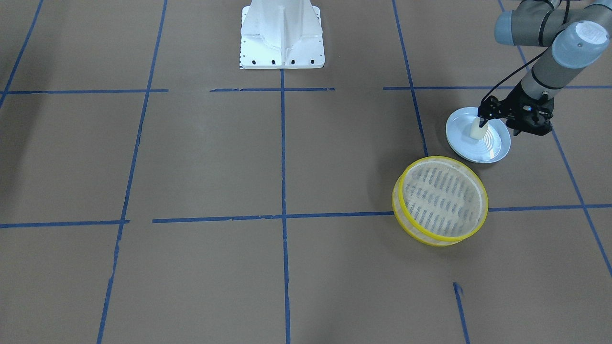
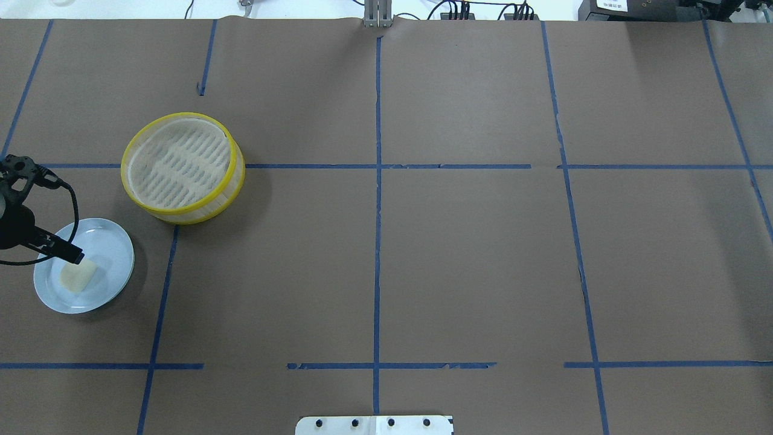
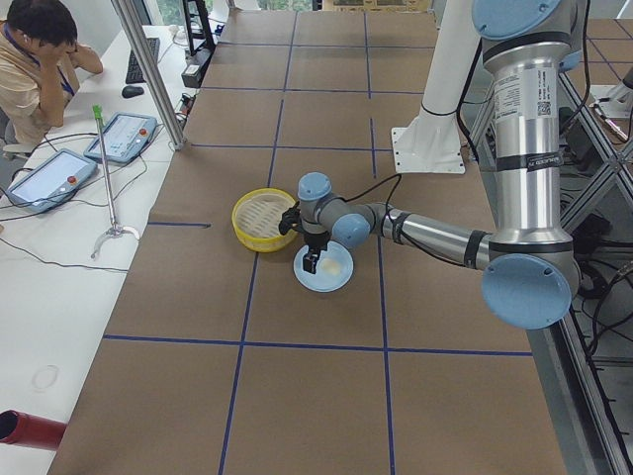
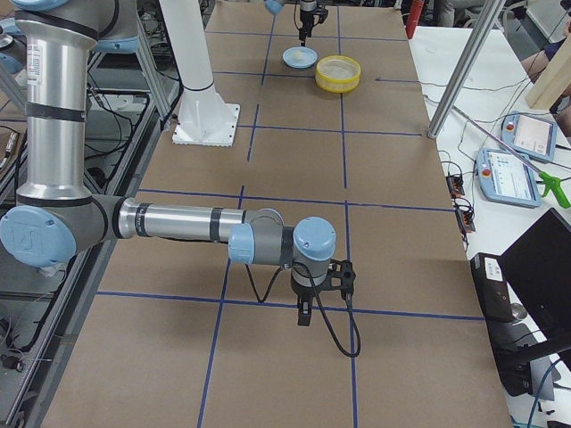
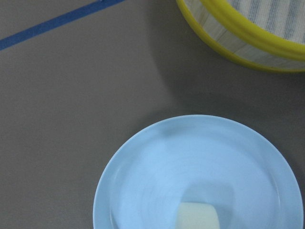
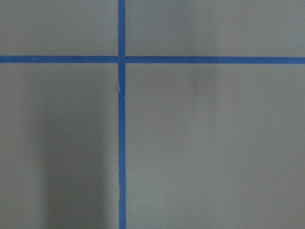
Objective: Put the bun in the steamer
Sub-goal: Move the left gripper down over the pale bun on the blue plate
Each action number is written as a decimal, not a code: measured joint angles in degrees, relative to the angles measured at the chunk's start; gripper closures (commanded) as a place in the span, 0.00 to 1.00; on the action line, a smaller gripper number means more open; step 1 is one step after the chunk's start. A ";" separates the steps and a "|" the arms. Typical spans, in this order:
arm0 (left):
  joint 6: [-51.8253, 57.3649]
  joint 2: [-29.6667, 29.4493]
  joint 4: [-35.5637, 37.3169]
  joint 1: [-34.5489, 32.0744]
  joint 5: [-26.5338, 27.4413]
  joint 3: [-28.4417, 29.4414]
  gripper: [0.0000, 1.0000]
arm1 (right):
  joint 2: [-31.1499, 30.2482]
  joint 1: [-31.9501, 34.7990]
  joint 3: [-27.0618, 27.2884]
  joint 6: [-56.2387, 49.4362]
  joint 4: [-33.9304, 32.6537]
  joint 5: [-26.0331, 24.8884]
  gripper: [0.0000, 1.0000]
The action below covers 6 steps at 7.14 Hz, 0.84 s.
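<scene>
The cream-white bun lies on a light blue plate, also seen from overhead and at the bottom of the left wrist view. My left gripper hangs just above the bun over the plate; its fingers are open and hold nothing. The yellow-rimmed steamer stands empty beside the plate, its edge in the left wrist view. My right gripper hovers over bare table far away; I cannot tell whether it is open.
The robot's white base stands at the table's middle edge. Blue tape lines cross the brown table. A side table with tablets and a seated person lies beyond the steamer.
</scene>
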 measured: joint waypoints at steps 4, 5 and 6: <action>-0.43 -0.34 -1.01 2.42 -0.13 2.12 0.06 | 0.00 0.00 0.00 0.00 0.00 0.00 0.00; -0.48 -0.58 -1.02 2.76 -0.26 2.35 0.07 | 0.02 0.00 0.00 0.00 0.00 0.00 0.00; -0.52 -0.82 -1.05 3.05 -0.46 2.60 0.08 | 0.03 0.00 0.00 0.00 0.00 0.00 0.00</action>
